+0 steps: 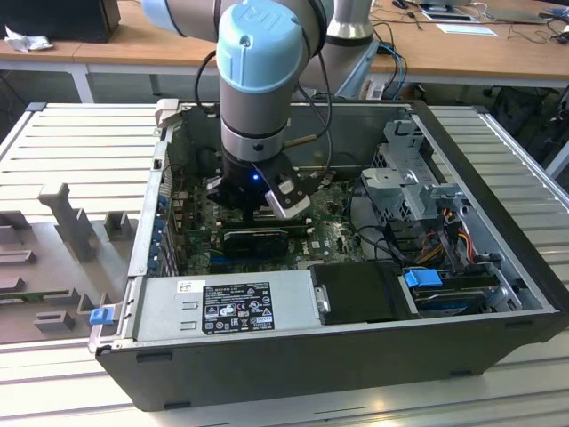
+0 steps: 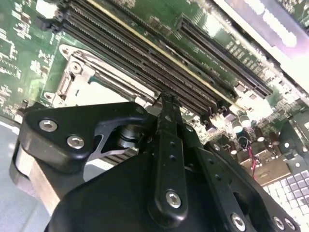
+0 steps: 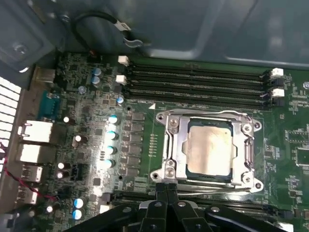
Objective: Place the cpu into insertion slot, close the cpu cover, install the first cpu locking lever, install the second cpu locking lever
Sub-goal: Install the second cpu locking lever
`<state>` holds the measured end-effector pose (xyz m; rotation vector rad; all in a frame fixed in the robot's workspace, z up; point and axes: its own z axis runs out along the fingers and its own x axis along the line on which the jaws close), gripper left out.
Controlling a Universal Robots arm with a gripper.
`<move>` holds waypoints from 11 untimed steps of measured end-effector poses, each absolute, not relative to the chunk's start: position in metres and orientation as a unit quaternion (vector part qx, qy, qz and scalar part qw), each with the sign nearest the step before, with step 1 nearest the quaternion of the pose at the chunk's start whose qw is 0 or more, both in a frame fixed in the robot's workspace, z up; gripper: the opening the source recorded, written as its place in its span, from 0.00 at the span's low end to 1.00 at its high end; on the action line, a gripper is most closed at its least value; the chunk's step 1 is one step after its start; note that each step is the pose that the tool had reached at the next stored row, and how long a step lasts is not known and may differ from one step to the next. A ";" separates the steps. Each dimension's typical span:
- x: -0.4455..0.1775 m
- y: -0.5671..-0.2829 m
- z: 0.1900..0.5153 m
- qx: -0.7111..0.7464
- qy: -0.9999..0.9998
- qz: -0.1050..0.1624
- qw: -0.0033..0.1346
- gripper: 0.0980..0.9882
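Inside the open computer case (image 1: 498, 267), the arm's gripper (image 3: 166, 191) hangs low over the green circuit board (image 3: 140, 159), its black fingers (image 3: 160, 186) pressed together with nothing between them. Just beside the fingertips, the cpu (image 3: 211, 145) lies flat in the insertion slot (image 3: 169, 140) with the cpu cover (image 3: 176, 145) folded down around it, near the long black memory slots (image 3: 193, 82).

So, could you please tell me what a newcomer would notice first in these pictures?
Probably the arm's pale blue joint reaching down into the open computer case in the exterior view. Next, in the first wrist view, the silver cpu lying in the insertion slot, framed by the cpu cover, with the gripper at the slot's edge.
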<state>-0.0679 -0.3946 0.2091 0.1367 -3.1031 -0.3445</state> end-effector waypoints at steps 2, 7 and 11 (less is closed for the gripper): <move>-0.071 -0.395 0.207 0.044 -0.992 -0.117 0.008 0.01; -0.071 -0.395 0.202 0.044 -0.991 -0.129 0.007 0.01; -0.071 -0.394 0.198 0.044 -0.989 -0.138 0.007 0.01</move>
